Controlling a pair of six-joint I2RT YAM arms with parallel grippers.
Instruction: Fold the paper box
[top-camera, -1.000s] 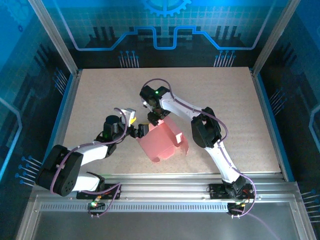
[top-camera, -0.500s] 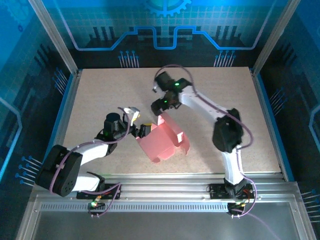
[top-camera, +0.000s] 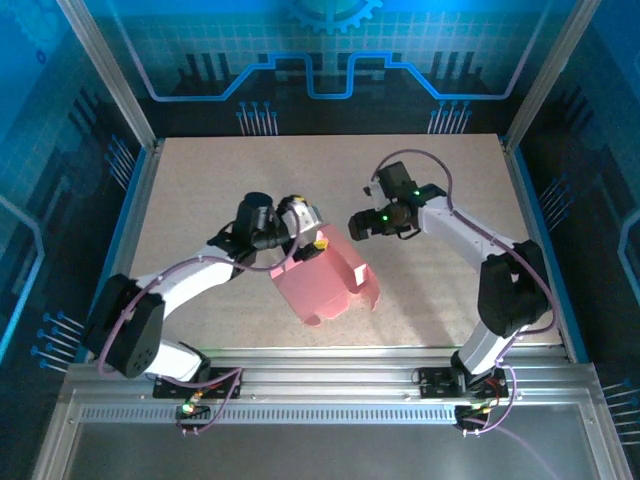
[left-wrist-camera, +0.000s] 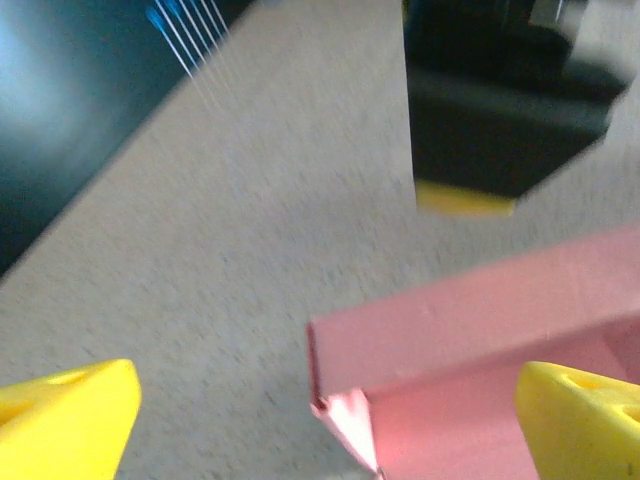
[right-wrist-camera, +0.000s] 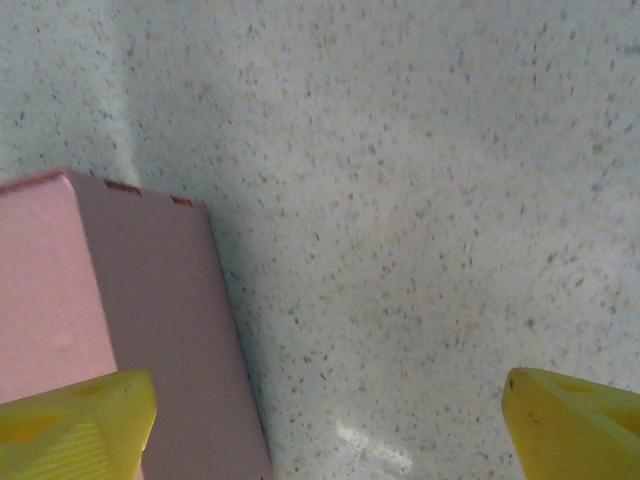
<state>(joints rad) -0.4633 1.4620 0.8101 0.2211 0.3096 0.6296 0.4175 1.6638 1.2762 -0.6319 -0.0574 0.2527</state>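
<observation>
The pink paper box (top-camera: 325, 285) stands partly folded near the middle of the table, open toward the front with a curved flap at its lower right. My left gripper (top-camera: 306, 248) is open at the box's upper right corner. In the left wrist view that corner (left-wrist-camera: 470, 320) lies between the wide-apart yellow fingertips (left-wrist-camera: 70, 420), unclamped. My right gripper (top-camera: 356, 226) hovers open just beyond the box's upper right. In the right wrist view the box wall (right-wrist-camera: 120, 290) sits by the left fingertip, with bare table inside the right gripper (right-wrist-camera: 325, 425).
The speckled table (top-camera: 200, 180) is bounded by blue panels and aluminium posts on three sides. A metal rail (top-camera: 320, 385) carrying both arm bases runs along the front edge. Free surface lies behind and to the right of the box.
The right gripper has pulled off the box's top edge and swung right, opening wider. The left gripper has moved up and right over the box's upper right corner.
</observation>
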